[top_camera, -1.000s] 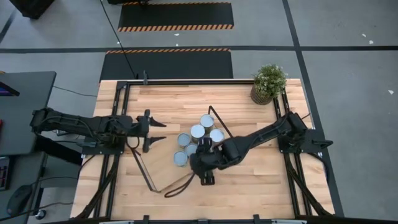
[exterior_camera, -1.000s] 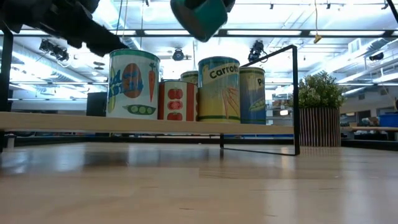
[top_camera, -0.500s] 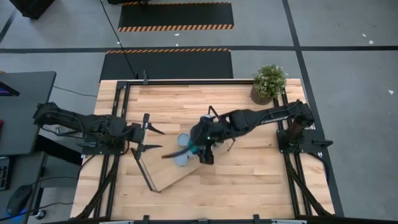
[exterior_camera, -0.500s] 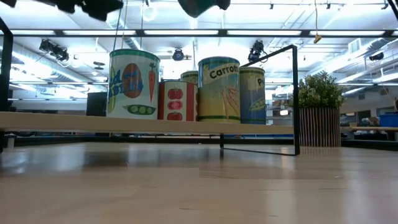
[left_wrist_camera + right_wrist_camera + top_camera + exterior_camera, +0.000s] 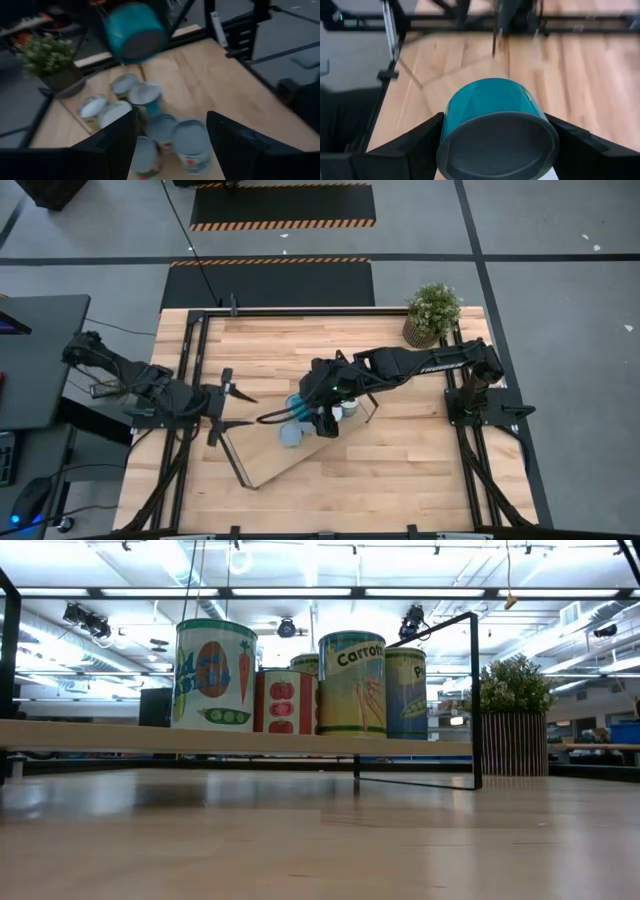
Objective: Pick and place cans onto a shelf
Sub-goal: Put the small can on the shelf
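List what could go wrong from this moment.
1. The right tool holds a teal cylindrical can in the air above the crowded silver-topped cans on the light-wood shelf board; lowering it could topple them.
2. The open left tool waits near the shelf's end, so the arms could clash.

Cans (image 5: 351, 685): glossy printed labels, dull metal tops. Shelf (image 5: 200, 738): pale matt wood.

Right gripper (image 5: 322, 415) hangs above the shelf (image 5: 262, 467), fingers clamped (holding a teal can (image 5: 496, 129)). Left gripper (image 5: 238, 409) waits beside the shelf, fingers spread.
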